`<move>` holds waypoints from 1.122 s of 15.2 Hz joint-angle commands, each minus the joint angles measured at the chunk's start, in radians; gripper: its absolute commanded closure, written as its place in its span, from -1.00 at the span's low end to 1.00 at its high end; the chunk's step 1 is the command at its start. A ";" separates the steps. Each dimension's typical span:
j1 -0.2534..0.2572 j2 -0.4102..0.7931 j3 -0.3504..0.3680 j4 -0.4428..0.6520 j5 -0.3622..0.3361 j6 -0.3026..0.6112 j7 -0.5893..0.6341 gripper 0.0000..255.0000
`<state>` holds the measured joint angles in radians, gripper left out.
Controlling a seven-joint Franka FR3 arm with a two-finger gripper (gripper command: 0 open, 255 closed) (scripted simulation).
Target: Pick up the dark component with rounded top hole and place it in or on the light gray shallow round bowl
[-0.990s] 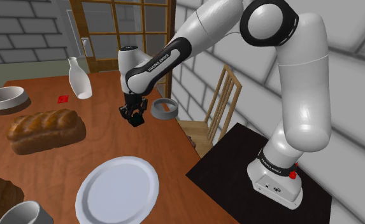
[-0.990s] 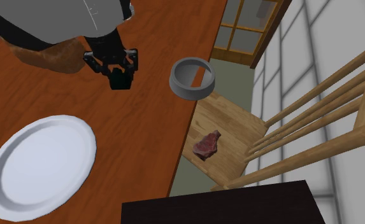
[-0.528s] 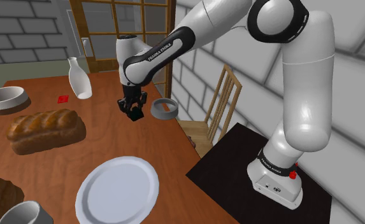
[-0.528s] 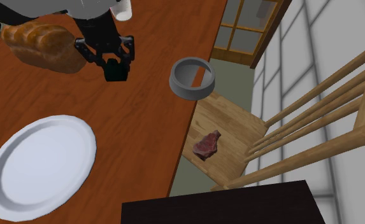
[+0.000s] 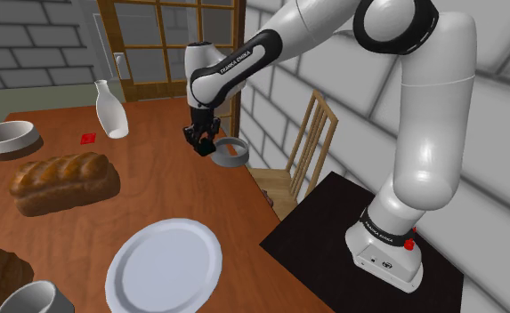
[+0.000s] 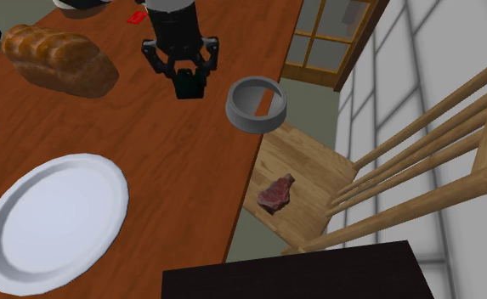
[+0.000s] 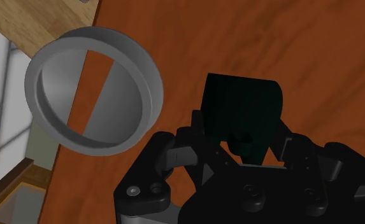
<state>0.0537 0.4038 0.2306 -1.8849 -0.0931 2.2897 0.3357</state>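
Note:
A dark blocky component (image 6: 189, 87) with a rounded end hangs above the wooden table (image 6: 199, 195), and my black gripper (image 6: 188, 78) is shut on it. In the shoulder view the gripper (image 5: 203, 142) and component (image 5: 206, 148) sit just left of the light gray shallow round bowl (image 5: 233, 153). The bowl (image 6: 255, 105) stands at the table's edge, by the chair. In the wrist view the component (image 7: 241, 105) is clasped in the gripper (image 7: 243, 145), with the bowl (image 7: 150, 83) beside it and a little ahead.
A bread loaf (image 5: 64, 180), a white plate (image 5: 164, 264), a white bottle (image 5: 110, 109), a second bowl (image 5: 8, 137) and a small red item (image 5: 88, 138) lie on the table. Past the table edge stands a wooden chair (image 6: 318, 187) with a piece of meat (image 6: 277, 193) on its seat.
The gripper has carried the component to the shoulder view's right and farther back, from mid-table to just beside the gray bowl. The bowl has not moved.

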 commanded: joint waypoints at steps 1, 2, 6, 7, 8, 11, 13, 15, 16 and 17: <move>-0.035 -0.010 -0.010 -0.015 0.008 0.006 -0.049 1.00; -0.051 -0.012 -0.015 -0.018 0.012 0.007 -0.072 1.00; -0.115 -0.013 -0.037 -0.019 0.024 0.006 -0.165 1.00; -0.131 -0.012 -0.042 -0.016 0.027 0.005 -0.187 1.00; -0.147 -0.009 -0.048 -0.012 0.030 0.004 -0.210 1.00; -0.197 0.004 -0.066 0.009 0.037 -0.005 -0.283 1.00; -0.195 0.020 -0.067 0.004 0.034 0.016 -0.281 1.00; -0.194 0.036 -0.069 -0.001 0.030 0.037 -0.279 1.00; -0.193 0.044 -0.070 -0.003 0.029 0.048 -0.278 1.00; -0.193 0.053 -0.071 -0.005 0.027 0.058 -0.277 1.00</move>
<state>-0.1407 0.4472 0.1602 -1.8896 -0.0639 2.3374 0.0561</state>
